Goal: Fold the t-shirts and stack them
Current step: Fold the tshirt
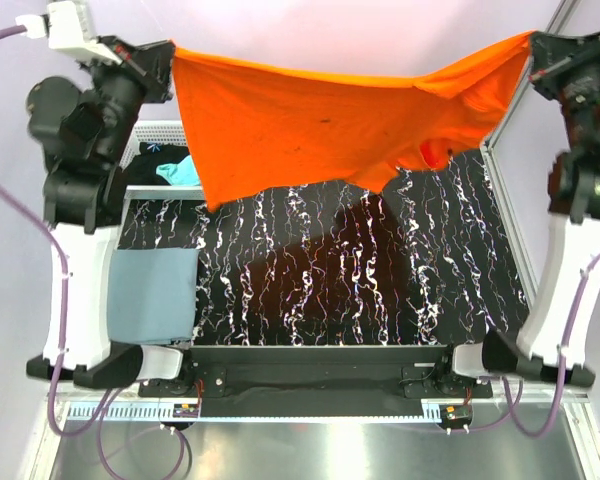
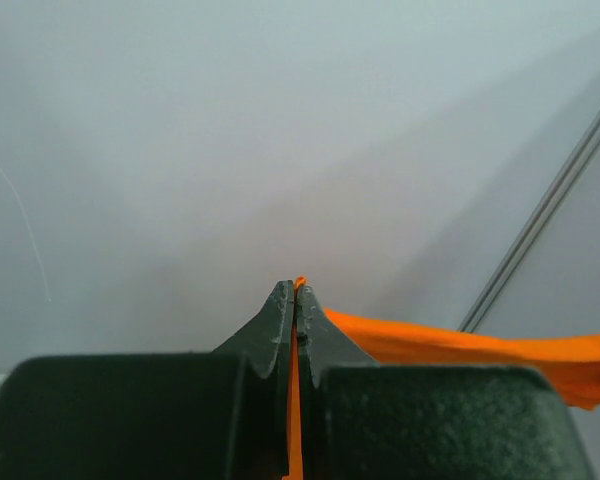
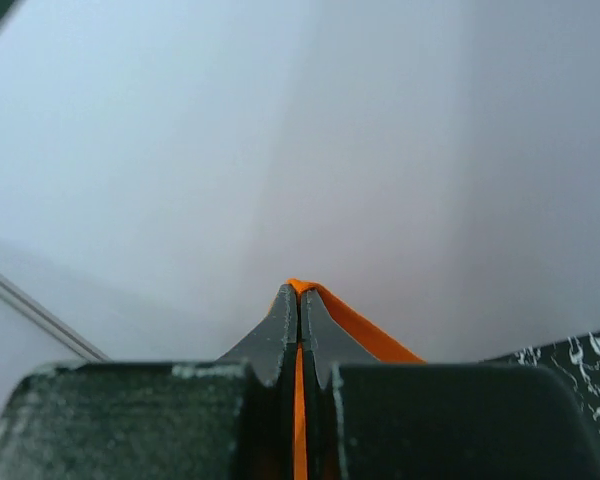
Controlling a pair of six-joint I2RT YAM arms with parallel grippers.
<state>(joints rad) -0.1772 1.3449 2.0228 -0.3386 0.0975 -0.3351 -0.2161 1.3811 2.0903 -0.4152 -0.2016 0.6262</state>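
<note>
A bright orange t-shirt (image 1: 320,125) hangs spread in the air above the far half of the table, held at its two upper corners. My left gripper (image 1: 168,55) is shut on its left corner, with orange cloth (image 2: 460,345) pinched between the fingers (image 2: 296,292). At the upper right, my right gripper (image 1: 536,48) is shut on the other corner, orange cloth (image 3: 365,325) showing between its fingers (image 3: 299,292). A slate grey-blue t-shirt (image 1: 155,295) lies folded at the table's near left. Teal cloth (image 1: 183,172) and black cloth (image 1: 150,165) lie in the basket.
The table carries a black mat with white streaks (image 1: 380,270). A white lattice basket (image 1: 160,132) stands at the far left, partly behind the left arm. A metal frame post (image 1: 507,215) runs along the right side. The arm bases sit along the near edge.
</note>
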